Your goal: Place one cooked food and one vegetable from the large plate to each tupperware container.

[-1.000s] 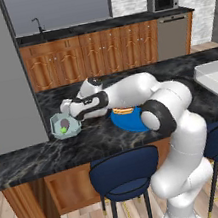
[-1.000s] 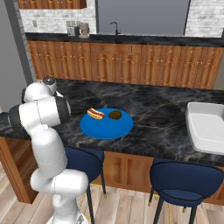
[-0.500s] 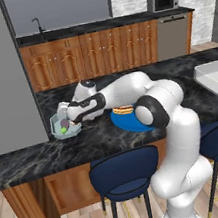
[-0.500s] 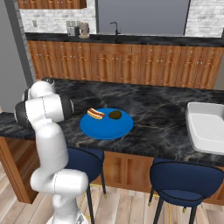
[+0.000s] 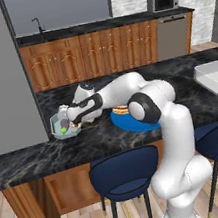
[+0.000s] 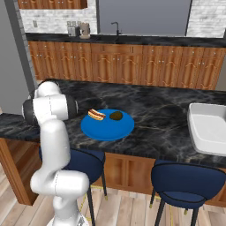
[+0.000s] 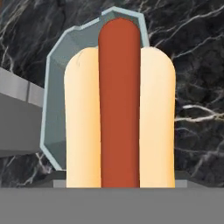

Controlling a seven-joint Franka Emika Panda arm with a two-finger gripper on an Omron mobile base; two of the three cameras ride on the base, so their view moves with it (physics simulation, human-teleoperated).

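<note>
Since a second ago the arm has swung further left, bringing the gripper (image 5: pixel 74 122) over the tupperware container (image 5: pixel 63 125). It grasps a hot dog (image 7: pixel 119 105) lengthwise, the octagonal translucent tub just beyond its tip. The soft bun likely dents easily; light, best held across its sides. Behind sits the glossy marble counter (image 6: pixel 107 128).

Hot dog (image 7: pixel 119 109) hides most of tupperware container (image 7: pixel 54 87), cut off at bottom
</note>
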